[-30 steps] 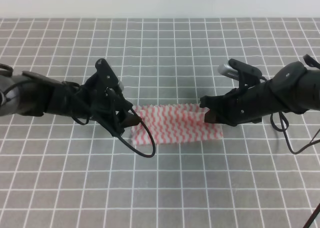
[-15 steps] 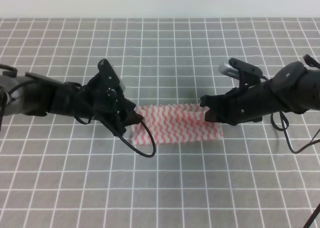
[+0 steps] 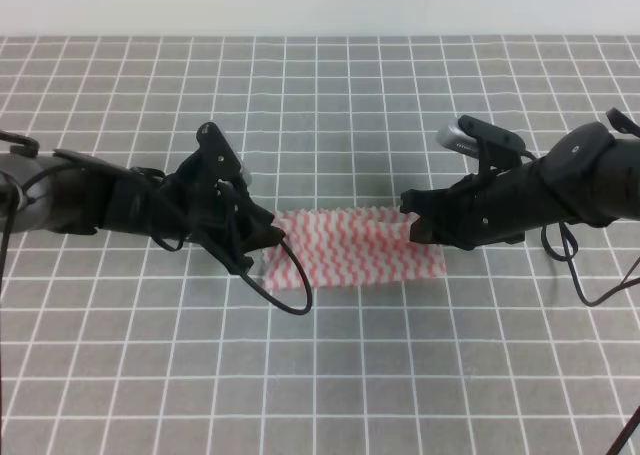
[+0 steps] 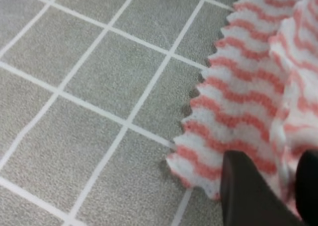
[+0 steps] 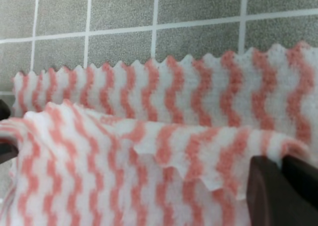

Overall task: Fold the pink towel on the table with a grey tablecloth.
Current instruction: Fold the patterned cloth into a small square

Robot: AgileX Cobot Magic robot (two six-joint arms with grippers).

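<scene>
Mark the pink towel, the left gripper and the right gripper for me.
pink towel (image 3: 355, 247): exterior high view, middle of the striped cloth.
left gripper (image 3: 268, 235): exterior high view, tips at the towel's left end.
right gripper (image 3: 410, 218): exterior high view, tips at the towel's right end.

The pink towel (image 5: 164, 151) looks like soft, fuzzy matt cloth; the grey tablecloth (image 4: 74, 82) is coarser, grainy fabric.

The pink towel (image 3: 352, 247) lies on the desk (image 3: 330, 105), between the two grippers. The left gripper (image 3: 268, 237) sits at its left end, the right gripper (image 3: 412, 225) at its right end. Between them, the towel's top layer lies over the lower one.
</scene>
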